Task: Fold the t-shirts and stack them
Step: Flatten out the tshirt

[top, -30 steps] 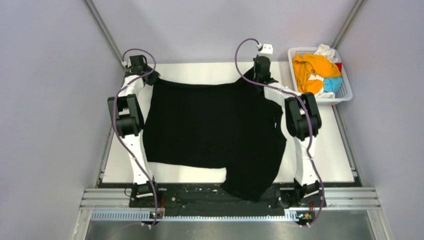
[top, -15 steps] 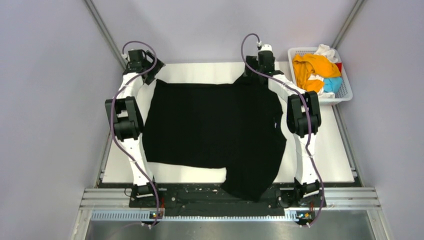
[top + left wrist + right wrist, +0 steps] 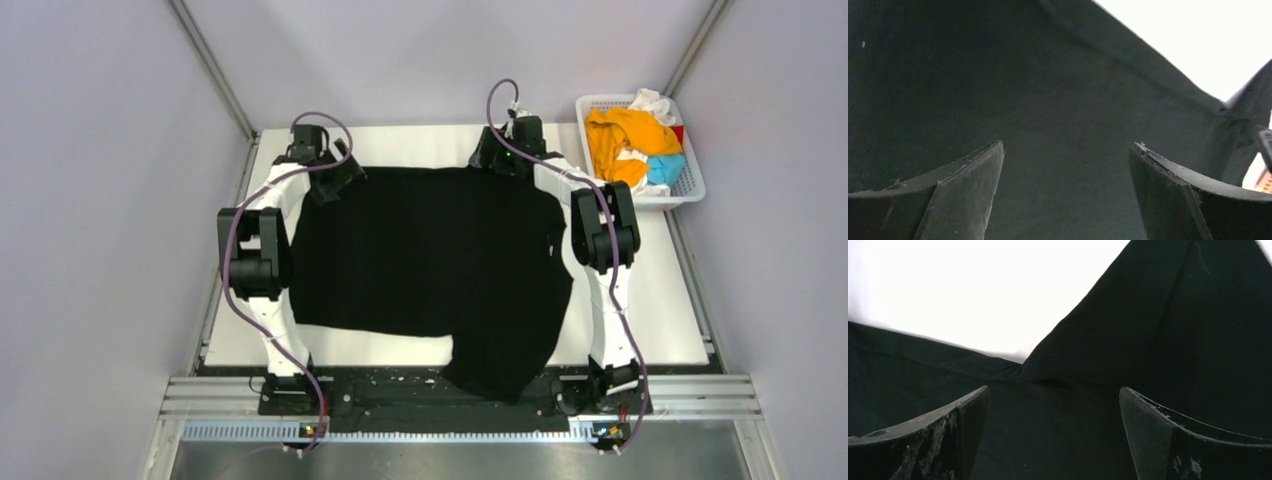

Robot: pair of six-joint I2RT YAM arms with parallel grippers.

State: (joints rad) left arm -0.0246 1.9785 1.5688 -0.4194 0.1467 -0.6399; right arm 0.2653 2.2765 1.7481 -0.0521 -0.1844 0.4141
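White-and-black arms [image 3: 281,332], seemingly purple cables [image 3: 488,105]

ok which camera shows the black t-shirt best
The top external view. It shows the whole black t-shirt spread on the table, with one part reaching past the table's near edge. The left wrist and right wrist views each show only a close patch of black cloth by its far edge, with white table beyond.

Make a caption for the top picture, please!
Two robot arms reach to the far edge of a black t-shirt spread across the table.

plain grey walls [image 3: 110,200], white table [image 3: 660,300]
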